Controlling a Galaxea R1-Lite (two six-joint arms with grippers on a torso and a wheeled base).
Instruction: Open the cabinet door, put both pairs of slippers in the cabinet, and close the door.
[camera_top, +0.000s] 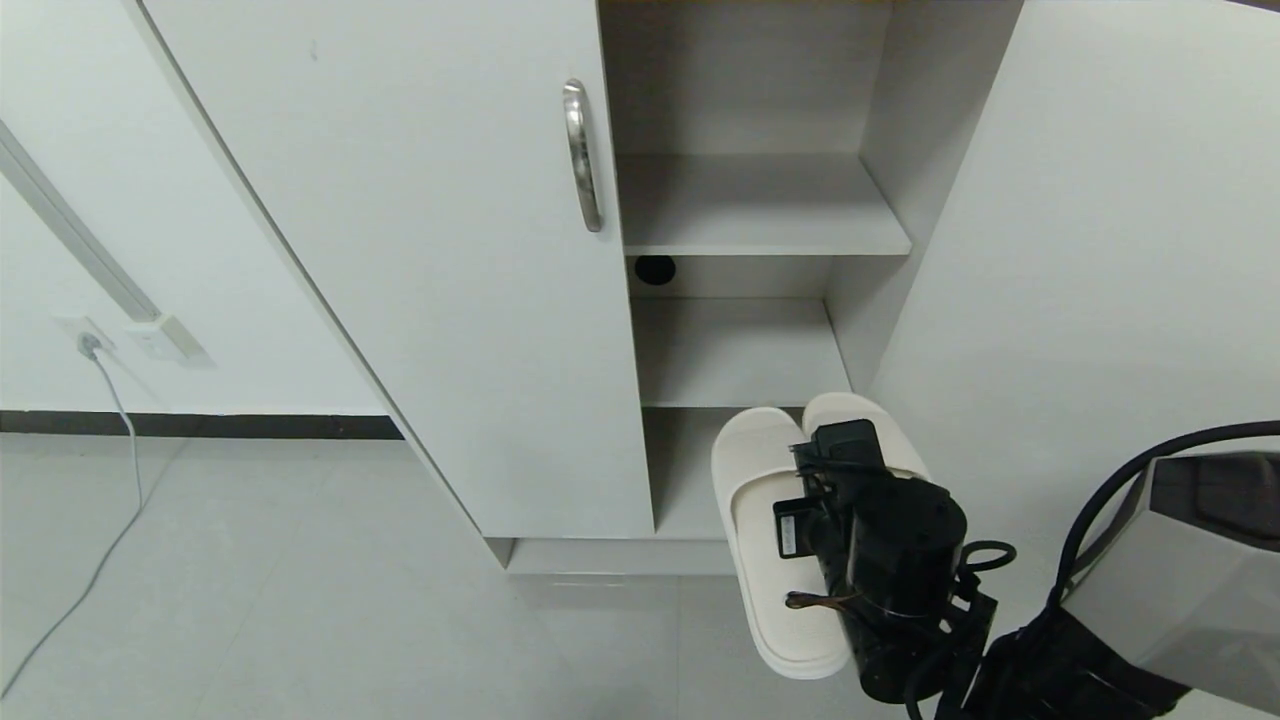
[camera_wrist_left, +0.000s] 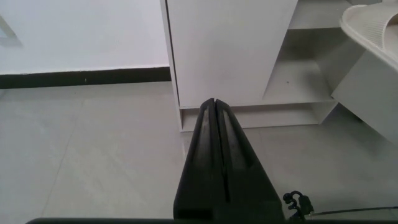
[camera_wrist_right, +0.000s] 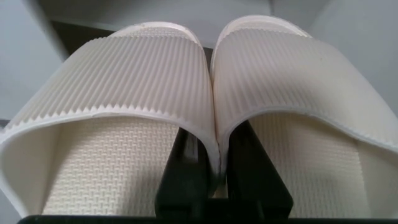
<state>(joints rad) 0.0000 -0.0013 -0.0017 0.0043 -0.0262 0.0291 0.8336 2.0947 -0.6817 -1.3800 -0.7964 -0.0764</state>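
In front of the robot stood a white cabinet (camera_top: 400, 250), its left door shut and its right door (camera_top: 1100, 250) swung wide open, so that the shelves (camera_top: 760, 205) of the right half lay in view, one above another. The shut door carried an upright metal handle (camera_top: 582, 155) near its inner edge. A pale tiled floor (camera_top: 300, 600) ran up to the cabinet's base. A pair of cream slippers (camera_top: 760, 500) hung in the air just before the open half, low down near the bottom compartments, side by side and touching, toes toward the cabinet, not yet inside. The right gripper (camera_wrist_right: 217, 171) pinched the pair from behind, its black fingers (camera_wrist_right: 255, 180) closed on the two inner sides where the slippers met. The left gripper (camera_wrist_left: 214, 109) hung low over the floor, pointing at the cabinet's foot, its fingers pressed together with nothing between them. On the wall to the left, a grey cable (camera_top: 120, 480) dropped from a socket (camera_top: 88, 338) to the floor.
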